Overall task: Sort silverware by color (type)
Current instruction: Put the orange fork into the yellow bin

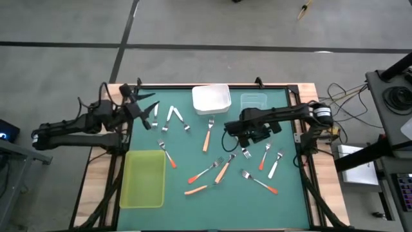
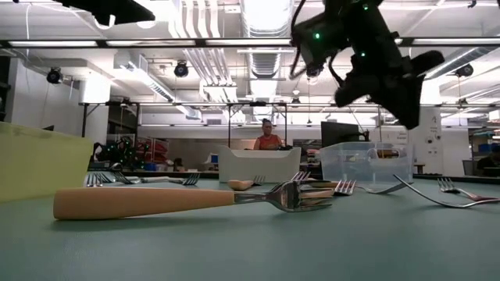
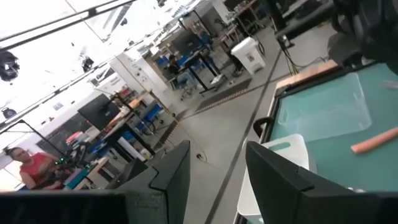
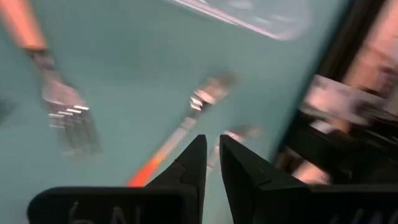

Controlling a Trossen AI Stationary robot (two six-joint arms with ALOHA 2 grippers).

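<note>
Both arms are seen above a green-topped table (image 1: 290,193), and neither gripper is seen carrying anything.

The right gripper (image 1: 230,136) is held over the middle of the mat, just past the right-hand scatter of forks (image 1: 257,164). Its fingers (image 4: 193,163) are drawn nearly together — only a thin slit is left between them, and nothing is held in it. Below them, in the right wrist view, a red-orange-handled fork (image 4: 180,137) and the tines of a light-orange one (image 4: 68,121) are seen lying on the mat.

The left gripper (image 1: 153,103) is held near the far-left corner of the table, tilted up toward the room. Its fingers (image 3: 174,174) are parted with an empty gap between them.

The silverware is spread flat on the mat. Three white-handled forks (image 1: 174,117) are laid at the far left, close under the left gripper. A light-orange fork (image 1: 208,136) is placed just before the white tray (image 1: 211,98); the rest — red-orange, light-orange and white — are strewn across the centre and right. The yellow-green tray (image 1: 143,178) is seen at the near left and the clear tray (image 1: 253,102) beside the white one, with no fork visible in any of them.
</note>
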